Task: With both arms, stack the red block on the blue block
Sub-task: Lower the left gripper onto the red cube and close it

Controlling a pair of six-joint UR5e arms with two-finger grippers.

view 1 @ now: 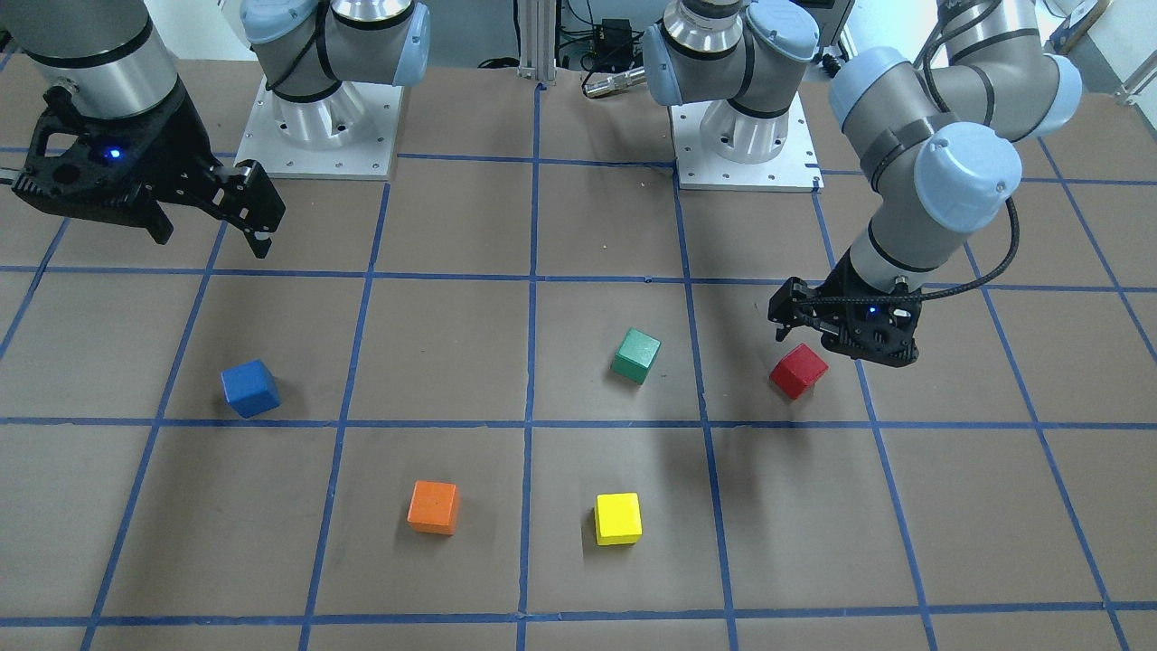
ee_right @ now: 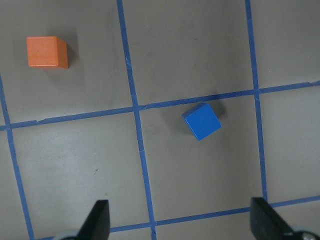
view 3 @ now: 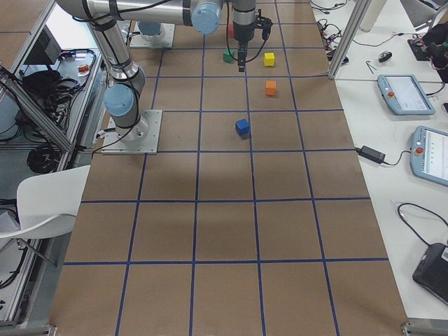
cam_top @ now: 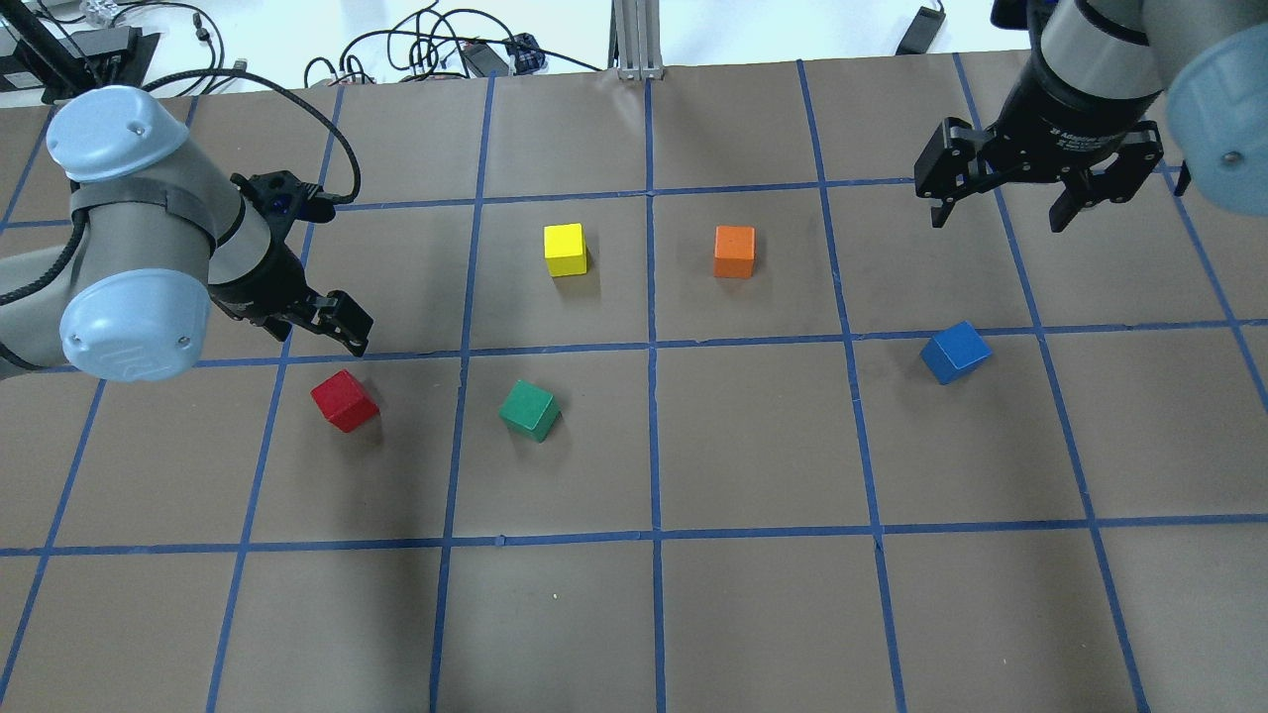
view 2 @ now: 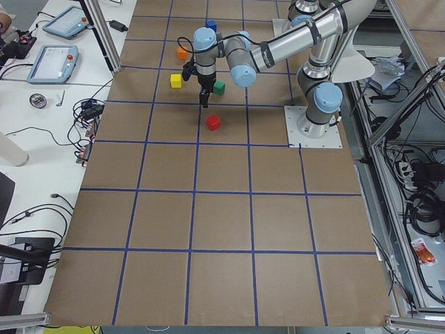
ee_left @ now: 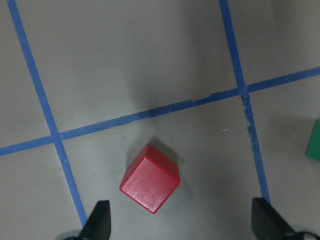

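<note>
The red block [view 1: 798,371] lies on the brown table, also in the overhead view [cam_top: 345,400]. My left gripper [cam_top: 317,259] hovers just above it, open and empty; in the left wrist view the block [ee_left: 150,178] sits slightly left of centre between the fingers, and the gripper [ee_left: 182,222] is clear of it. The blue block [cam_top: 955,352] lies on the other side of the table [view 1: 249,388]. My right gripper [cam_top: 999,213] is open and empty, high above the table; the blue block [ee_right: 201,121] shows ahead of it in the right wrist view.
A green block [cam_top: 529,410] lies close to the red one. A yellow block [cam_top: 565,249] and an orange block [cam_top: 734,251] lie toward the far side. Blue tape lines grid the table. The arm bases [view 1: 316,136] stand at the robot's edge.
</note>
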